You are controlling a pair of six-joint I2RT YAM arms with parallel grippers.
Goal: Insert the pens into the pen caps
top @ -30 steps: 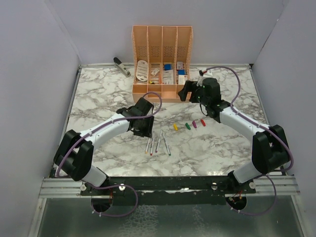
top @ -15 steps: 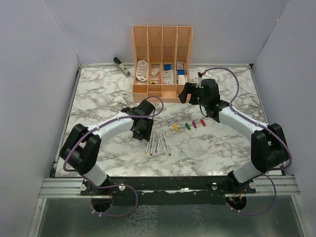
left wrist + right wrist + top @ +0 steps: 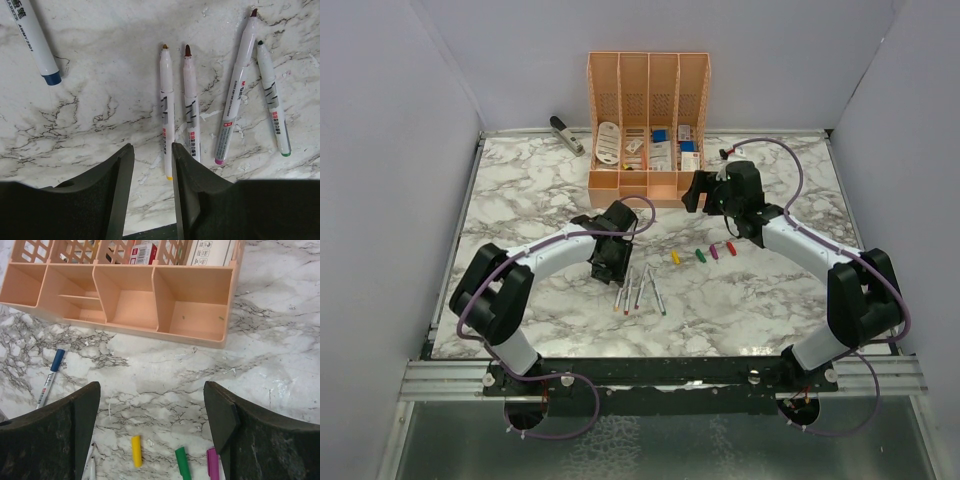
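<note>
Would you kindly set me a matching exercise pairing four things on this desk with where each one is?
Things: 1 stapler; 2 yellow cap; 3 left gripper; 4 right gripper.
Places: A by the uncapped pens; B far-left corner of the table; C at the organiser front; D left end of the cap row.
Pairs: 1-B; 2-D; 3-A; 4-C.

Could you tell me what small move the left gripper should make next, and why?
Probably nudge the left gripper sideways over the thin pale pen with the yellow tip, then lower it. Its jaws stand partly open and empty, and that uncapped pen's rear end lies beside one finger, not centred in the gap.
</note>
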